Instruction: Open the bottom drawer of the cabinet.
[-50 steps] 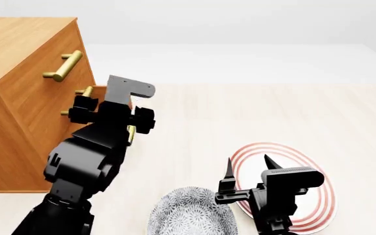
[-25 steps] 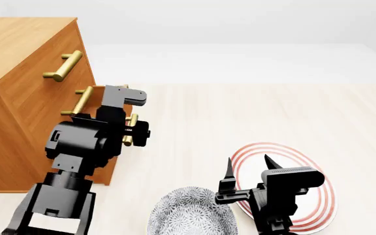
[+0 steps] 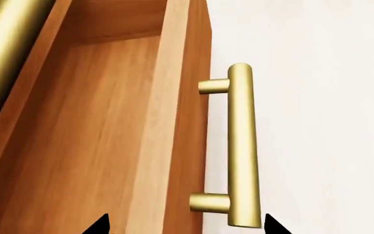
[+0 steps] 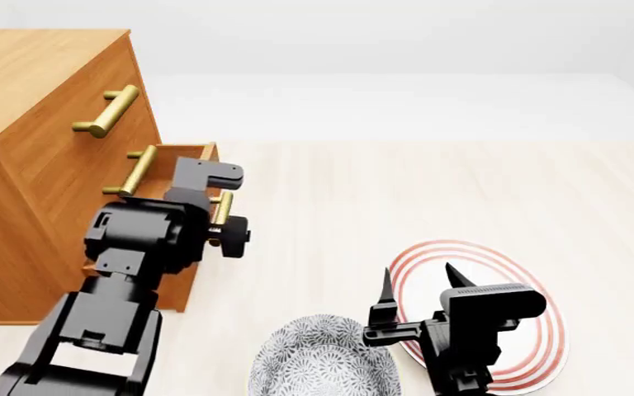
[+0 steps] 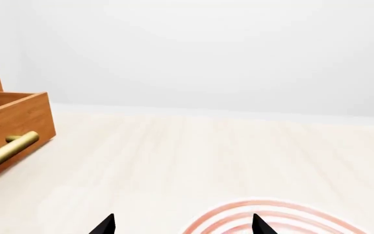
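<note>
The orange-brown cabinet [image 4: 42,74] stands at the left of the head view. Its bottom drawer [image 4: 189,153] is pulled out from the cabinet face, and its brass handle [image 4: 221,209] shows beside my left arm [image 4: 146,235]. In the left wrist view my left gripper [image 3: 183,225] is open. One fingertip is over the drawer's inside [image 3: 102,146] and the other just past the handle [image 3: 242,146], gripping nothing. My right gripper [image 4: 418,280] hovers open and empty over the plate, well away from the cabinet.
A red-ringed white plate [image 4: 532,351] lies on the pale floor at lower right, with a grey patterned bowl [image 4: 317,359] to its left. The two upper drawers are shut, their handles [image 4: 108,111] sticking out. The right wrist view catches the open drawer [image 5: 11,119].
The bottom drawer was already open and has not moved. My left arm has come down to its front and handle. The right arm has not moved.
</note>
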Robot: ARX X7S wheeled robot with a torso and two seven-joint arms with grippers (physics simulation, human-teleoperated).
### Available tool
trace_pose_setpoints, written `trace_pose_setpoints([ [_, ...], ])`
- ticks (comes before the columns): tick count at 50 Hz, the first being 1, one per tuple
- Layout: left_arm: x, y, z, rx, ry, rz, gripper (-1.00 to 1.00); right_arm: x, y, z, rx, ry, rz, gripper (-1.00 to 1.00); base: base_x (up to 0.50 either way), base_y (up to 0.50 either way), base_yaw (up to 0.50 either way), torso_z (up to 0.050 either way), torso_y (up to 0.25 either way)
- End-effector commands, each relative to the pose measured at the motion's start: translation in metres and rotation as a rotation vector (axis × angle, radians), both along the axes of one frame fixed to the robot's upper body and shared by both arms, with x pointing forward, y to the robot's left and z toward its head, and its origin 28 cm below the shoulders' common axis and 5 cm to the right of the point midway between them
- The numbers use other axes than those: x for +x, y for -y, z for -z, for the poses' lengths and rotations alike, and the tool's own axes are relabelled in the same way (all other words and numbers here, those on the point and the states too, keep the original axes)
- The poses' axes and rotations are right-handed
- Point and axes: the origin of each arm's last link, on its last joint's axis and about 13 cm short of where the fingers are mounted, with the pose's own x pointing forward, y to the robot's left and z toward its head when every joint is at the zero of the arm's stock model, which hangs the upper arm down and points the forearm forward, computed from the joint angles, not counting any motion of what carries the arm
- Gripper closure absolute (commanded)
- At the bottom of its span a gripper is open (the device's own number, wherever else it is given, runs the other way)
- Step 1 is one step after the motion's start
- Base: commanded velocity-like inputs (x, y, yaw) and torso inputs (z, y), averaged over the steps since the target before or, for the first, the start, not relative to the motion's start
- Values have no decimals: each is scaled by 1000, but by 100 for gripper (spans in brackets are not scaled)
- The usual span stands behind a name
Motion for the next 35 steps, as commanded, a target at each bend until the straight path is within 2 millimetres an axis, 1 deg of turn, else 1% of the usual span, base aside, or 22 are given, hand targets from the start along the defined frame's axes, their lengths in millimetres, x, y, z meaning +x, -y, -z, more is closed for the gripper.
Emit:
trace_pose_setpoints([
  [1, 5, -6, 4, -2, -26, -23, -100, 0, 0, 0, -2, -1, 1, -100, 0, 0, 0, 0, 0],
  [19, 6, -8, 12, -29, -99, 29, -100, 0, 0, -1, -4, 0, 3, -100, 0, 0, 0, 0, 0],
  [35, 1, -2, 11, -52, -108, 112, -100, 0, 0, 0, -3, -2, 4, -100, 0, 0, 0, 0, 0],
])
